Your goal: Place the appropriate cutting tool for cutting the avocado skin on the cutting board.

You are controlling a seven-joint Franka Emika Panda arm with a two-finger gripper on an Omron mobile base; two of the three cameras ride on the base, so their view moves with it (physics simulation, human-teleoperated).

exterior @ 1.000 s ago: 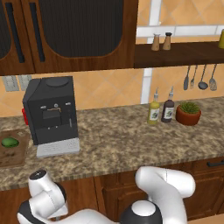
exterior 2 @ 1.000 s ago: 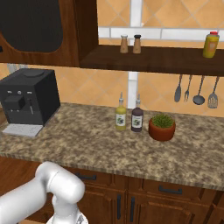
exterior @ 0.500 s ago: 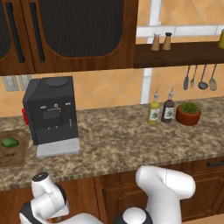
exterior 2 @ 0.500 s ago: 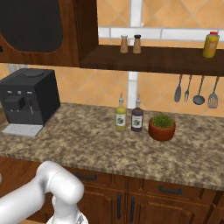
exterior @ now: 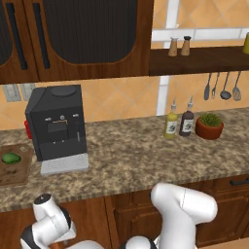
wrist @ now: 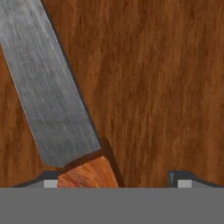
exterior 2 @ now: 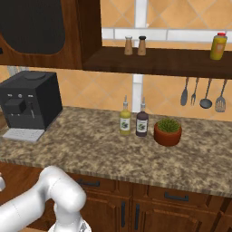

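A small kitchen knife point(wrist: 57, 100) lies flat on a brown wood-grain surface point(wrist: 157, 87) directly under the gripper point(wrist: 114, 179) in the hand view. Its grey blade runs up and away from the jaws toward the top left of that view, while the start of its orange-brown handle sits low down, against the inner side of the left fingertip point(wrist: 46, 180). The right fingertip point(wrist: 183, 179) stands well apart from the handle, with bare wood between them. The jaws stand wide and have no clamp on the knife; whether the left tip actually touches the handle cannot be told.

The left base view takes in what the hand camera does not: a speckled stone counter point(exterior: 131, 155) with a black coffee machine point(exterior: 56, 126) and, at its far left edge, the cutting board point(exterior: 14, 170) with the dark-green avocado point(exterior: 10, 158) resting on it. Two bottles point(exterior: 177, 120) and a potted plant point(exterior: 210, 125) stand further along. The white arm point(exterior: 185, 209) bends down below the counter front here.

The right base view carries the same coffee machine point(exterior 2: 29, 104), the bottles point(exterior 2: 133, 120) and the plant point(exterior 2: 167, 130), plus a yellow bottle point(exterior 2: 218, 45) on the shelf and utensils point(exterior 2: 201, 93) hanging on the wall.
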